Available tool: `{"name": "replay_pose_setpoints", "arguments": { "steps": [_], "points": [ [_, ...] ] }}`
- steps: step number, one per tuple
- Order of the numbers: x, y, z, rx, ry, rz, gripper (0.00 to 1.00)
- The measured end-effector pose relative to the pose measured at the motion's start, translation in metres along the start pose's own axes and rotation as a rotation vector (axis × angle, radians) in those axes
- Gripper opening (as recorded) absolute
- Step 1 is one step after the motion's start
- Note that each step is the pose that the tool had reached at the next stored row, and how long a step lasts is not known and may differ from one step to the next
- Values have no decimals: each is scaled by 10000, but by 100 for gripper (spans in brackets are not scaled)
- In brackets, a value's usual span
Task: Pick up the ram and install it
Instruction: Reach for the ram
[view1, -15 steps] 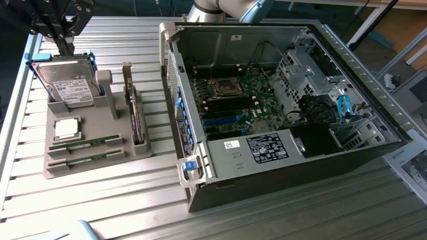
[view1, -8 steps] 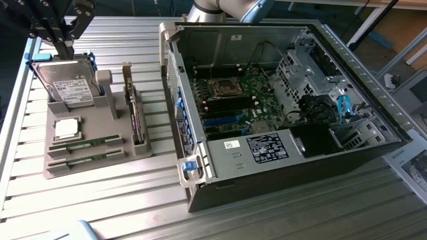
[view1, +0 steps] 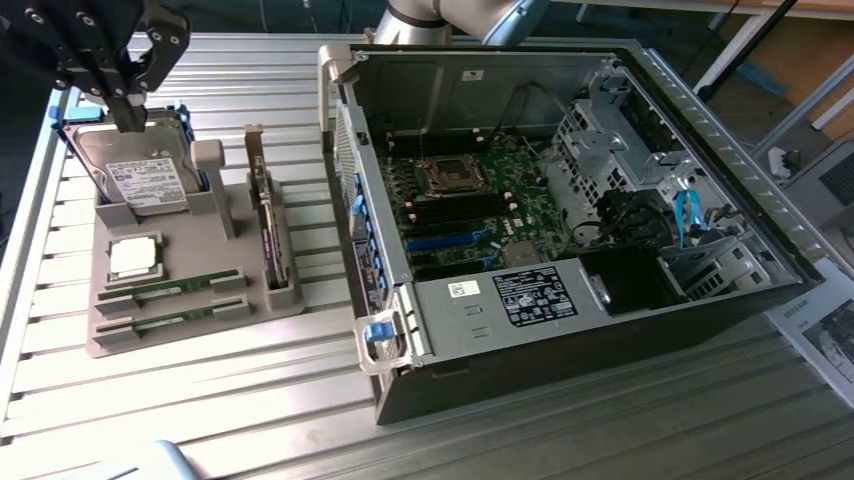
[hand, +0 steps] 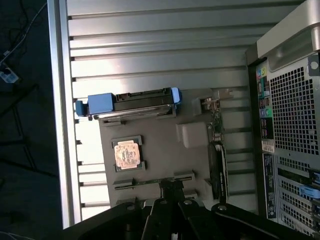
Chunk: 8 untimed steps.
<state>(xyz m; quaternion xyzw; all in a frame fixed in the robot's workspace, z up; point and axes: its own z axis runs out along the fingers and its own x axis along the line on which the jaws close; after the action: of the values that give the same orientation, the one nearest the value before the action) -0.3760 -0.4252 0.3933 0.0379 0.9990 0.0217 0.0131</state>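
Ram (view1: 171, 287): a slim green stick, standing on edge in a slot at the near end of the gray holder (view1: 200, 250). The holder sits on the left part of the slatted desk (view1: 267, 400) in the exterior view. A second stick (view1: 176, 318) of the same kind occupies the next slot, just nearer. Both are seated in their slots and neither is touched. Their long axes are parallel and run roughly left to right across the holder in the exterior view.

Just beyond the sticks, the processor chip (view1: 134, 257) lies flat in its recess. At the holder's far end the hard drive (view1: 140, 180) stands upright. An expansion card (view1: 274, 235) stands on edge along the holder's right side.

Pincer (view1: 128, 118): fingers together, holding nothing, apart from every item. In the exterior view it appears in front of the hard drive's top. The ram lies toward the near side of it and lower, with the processor chip between. In the wrist view the closed fingertips (hand: 166, 192) line up with the middle of one stick, crossing its long axis roughly squarely. Judgement: the pincer hangs well above the holder, and how nearly it stands over the ram cannot be settled.

To the right, the computer case (view1: 721, 130) lies open with its motherboard (view1: 501, 205) exposed.
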Motion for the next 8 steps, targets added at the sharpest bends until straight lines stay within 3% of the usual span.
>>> {"name": "replay_pose_setpoints", "arguments": {
  "steps": [8],
  "points": [
    [-9, -116, -5, 0, 0, 0, 10]
  ]
}}
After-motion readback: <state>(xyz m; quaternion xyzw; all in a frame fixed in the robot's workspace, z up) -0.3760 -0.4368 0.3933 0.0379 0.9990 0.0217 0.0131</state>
